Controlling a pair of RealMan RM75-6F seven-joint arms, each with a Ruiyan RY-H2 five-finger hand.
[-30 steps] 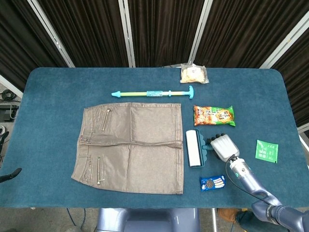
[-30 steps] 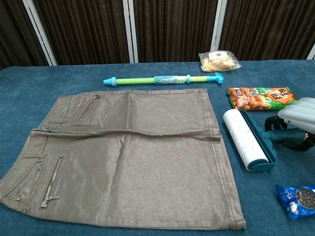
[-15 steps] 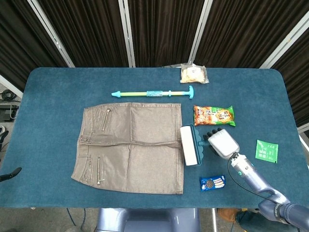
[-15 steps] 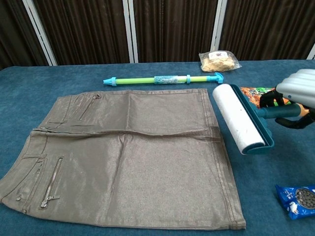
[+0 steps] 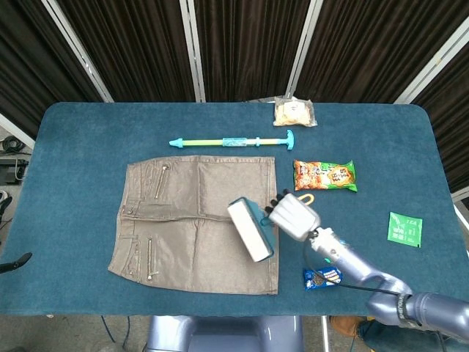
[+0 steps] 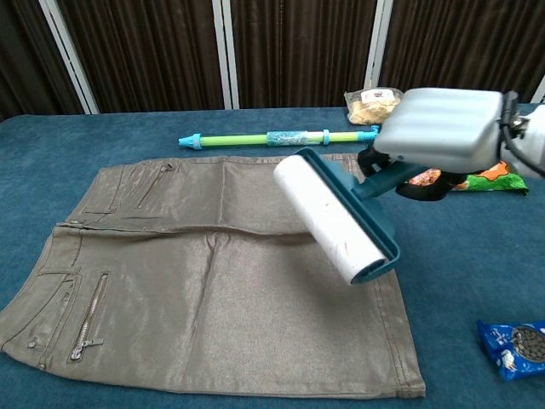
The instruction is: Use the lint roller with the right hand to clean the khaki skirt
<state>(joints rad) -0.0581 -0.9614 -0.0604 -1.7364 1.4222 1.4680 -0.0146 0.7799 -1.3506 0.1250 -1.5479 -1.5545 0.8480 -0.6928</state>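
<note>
The khaki skirt [image 5: 194, 224] [image 6: 204, 281] lies flat on the blue table, waistband to the left. My right hand [image 5: 293, 215] [image 6: 438, 128] grips the teal handle of the lint roller [image 5: 250, 229] [image 6: 334, 216]. Its white roll hangs in the air over the skirt's right part, tilted, above the cloth and clear of it. My left hand shows only at the left edge of the head view.
A green and blue water pump toy [image 5: 231, 141] [image 6: 281, 137] lies behind the skirt. An orange snack bag [image 5: 325, 176] [image 6: 464, 179], a clear bag of biscuits [image 5: 294, 112] [image 6: 380, 104], a blue cookie pack [image 5: 322, 278] [image 6: 515, 348] and a green sachet [image 5: 404, 229] lie to the right.
My right hand has lifted the lint roller off the table beside the skirt and carried it left, over the skirt's right part.
</note>
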